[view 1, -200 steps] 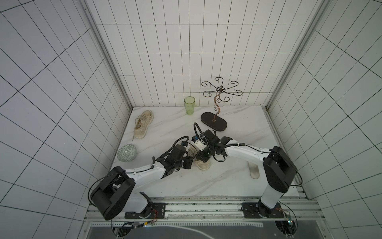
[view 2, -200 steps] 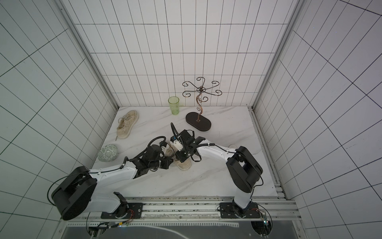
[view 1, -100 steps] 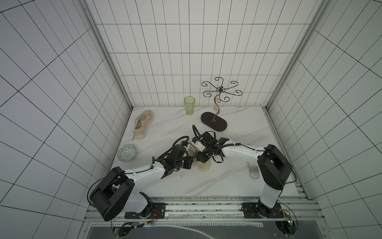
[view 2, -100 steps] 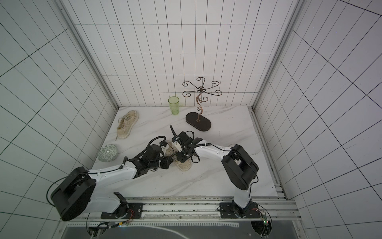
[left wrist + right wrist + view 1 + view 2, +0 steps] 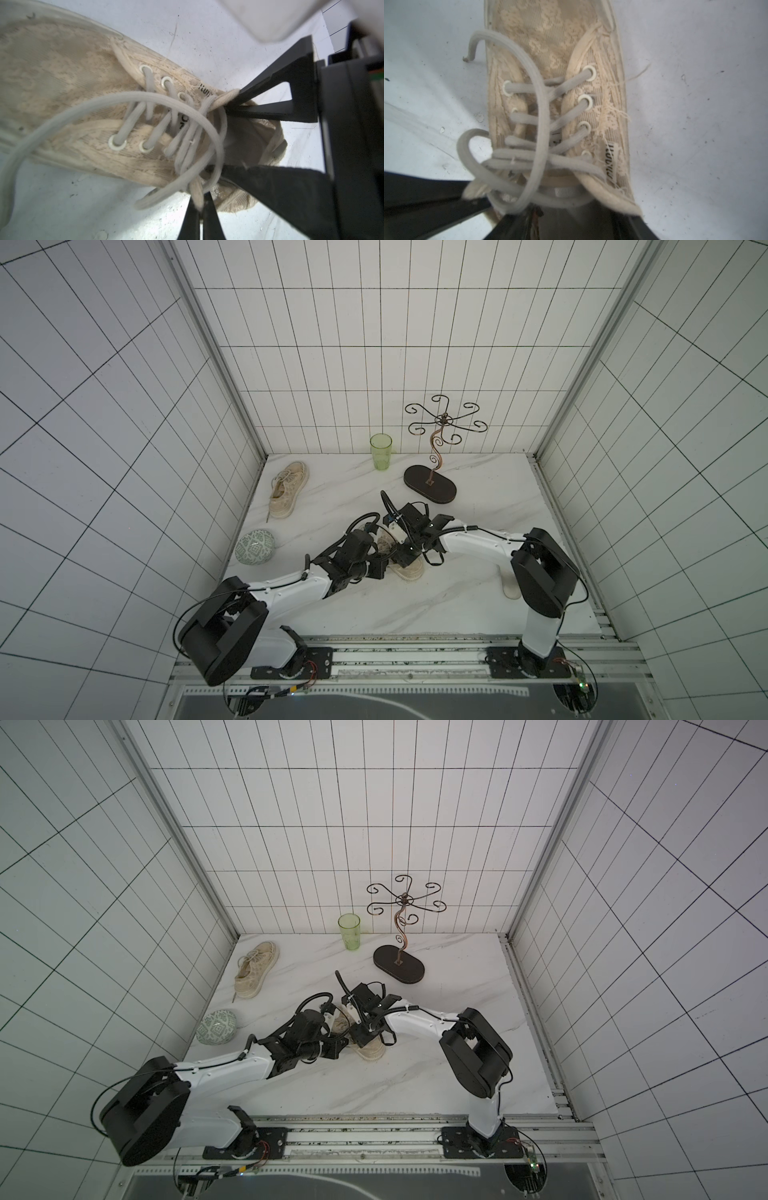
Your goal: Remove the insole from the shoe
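A marble-patterned tabletop (image 5: 478,506) (image 5: 457,986) sits inside white tiled walls (image 5: 395,344) (image 5: 365,803). At the back left, close to the side wall, a beige lace-up far shoe (image 5: 286,494) (image 5: 255,968) lies on its sole with a lace end trailing onto the tabletop. A green see-through cup (image 5: 380,452) (image 5: 348,932) stands upright near the back wall. Just beside it is a dark wire stand (image 5: 430,491) (image 5: 399,970) with curled hooks at the top and an oval base. A round, green-patterned bowl (image 5: 254,546) (image 5: 216,1026) rests by the left wall, nearer the front than the far shoe. A metal rail (image 5: 415,655) (image 5: 374,1135) runs along the front edge.
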### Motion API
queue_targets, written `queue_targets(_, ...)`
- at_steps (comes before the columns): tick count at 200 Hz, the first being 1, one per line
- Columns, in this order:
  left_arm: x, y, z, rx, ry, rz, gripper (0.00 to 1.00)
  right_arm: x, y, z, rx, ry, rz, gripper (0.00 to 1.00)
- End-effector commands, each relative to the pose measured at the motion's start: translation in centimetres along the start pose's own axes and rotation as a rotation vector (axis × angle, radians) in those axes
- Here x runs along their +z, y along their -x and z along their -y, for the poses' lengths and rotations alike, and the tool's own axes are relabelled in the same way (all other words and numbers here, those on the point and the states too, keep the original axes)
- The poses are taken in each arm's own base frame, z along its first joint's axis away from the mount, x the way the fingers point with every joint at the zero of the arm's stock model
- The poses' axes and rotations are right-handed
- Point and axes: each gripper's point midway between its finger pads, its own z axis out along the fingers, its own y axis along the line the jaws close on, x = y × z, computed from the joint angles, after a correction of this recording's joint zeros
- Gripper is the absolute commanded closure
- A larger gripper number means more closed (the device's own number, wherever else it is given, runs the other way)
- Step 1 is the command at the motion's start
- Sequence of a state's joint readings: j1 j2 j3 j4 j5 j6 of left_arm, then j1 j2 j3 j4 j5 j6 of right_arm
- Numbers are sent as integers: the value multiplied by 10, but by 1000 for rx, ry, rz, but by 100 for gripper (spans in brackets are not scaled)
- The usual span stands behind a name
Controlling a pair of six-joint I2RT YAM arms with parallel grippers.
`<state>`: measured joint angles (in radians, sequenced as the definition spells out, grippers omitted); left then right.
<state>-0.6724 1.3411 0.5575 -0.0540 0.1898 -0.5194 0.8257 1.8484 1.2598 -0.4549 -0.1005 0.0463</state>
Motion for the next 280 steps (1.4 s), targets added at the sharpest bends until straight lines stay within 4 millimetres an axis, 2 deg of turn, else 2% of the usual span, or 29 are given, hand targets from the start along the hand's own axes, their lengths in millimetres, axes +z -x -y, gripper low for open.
queue_targets(1, -3, -22, -16, -14, 67, -85, 100, -8, -1, 21, -49, -66, -26, 40)
queue_targets(41, 0, -25, -18, -18, 64, -94, 100, -2, -11, 1, -63, 35, -54, 38)
queue_targets(95, -1, -25, -19, -22, 67, -92, 100, 10, -30, -9, -103, 47, -116, 33)
queue_targets(120, -1, -25, -18, -23, 66, -90, 100, 19, -42, -2, -126, -2, -156, 30)
queue_targets(167, -4, -21, -17, -24, 65, -83, 100, 55, -67, 8, -147, -46, -281, 29)
queue_targets(205, -15, -13, -17, -30, 67, -50, 100, 82, -104, 18, -163, -93, -418, 29)
queue_targets(230, -20, -9, -18, -35, 69, -33, 100, 91, -120, 24, -156, -142, -458, 34)
queue_targets(280, -19, -14, -23, -44, 73, -45, 100, 95, -131, 41, -130, -251, -453, 58)
